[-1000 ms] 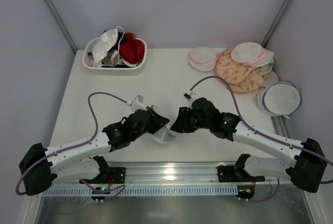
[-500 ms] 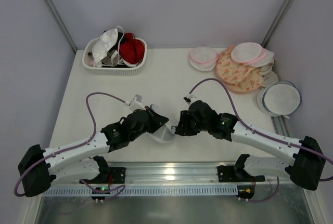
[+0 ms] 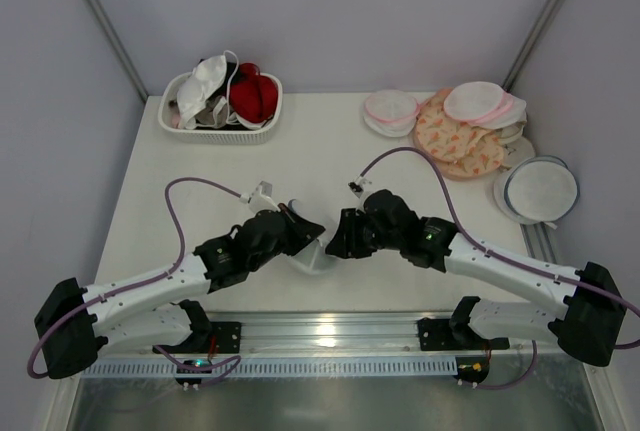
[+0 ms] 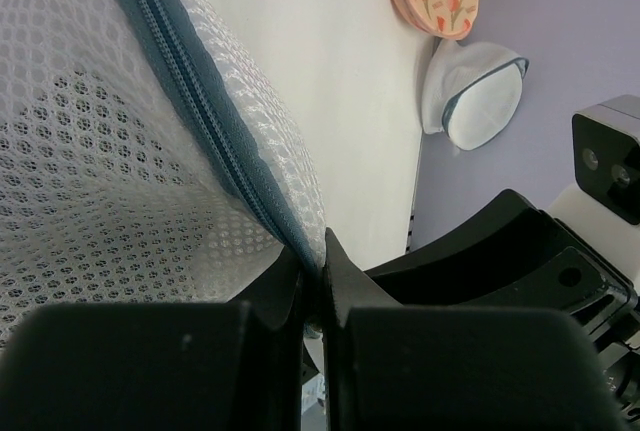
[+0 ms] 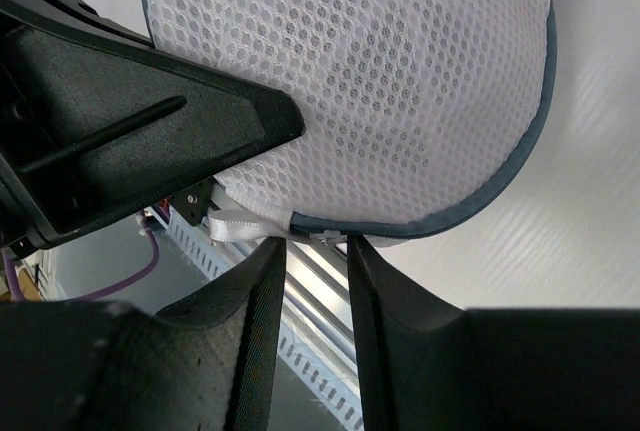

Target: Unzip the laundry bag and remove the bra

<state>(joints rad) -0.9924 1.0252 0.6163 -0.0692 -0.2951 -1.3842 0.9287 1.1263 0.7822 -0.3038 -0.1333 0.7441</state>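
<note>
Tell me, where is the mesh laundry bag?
Top view: the laundry bag sits near the front of the table, between the left gripper and right gripper.

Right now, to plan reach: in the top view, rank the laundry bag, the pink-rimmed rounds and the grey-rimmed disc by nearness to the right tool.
1. Laundry bag, at the right tool, centre front.
2. Pink-rimmed rounds, back, slightly right.
3. Grey-rimmed disc, far right edge.

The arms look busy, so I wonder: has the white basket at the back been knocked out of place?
No. The basket sits by the far left corner of the table, just as a second ago.
</note>
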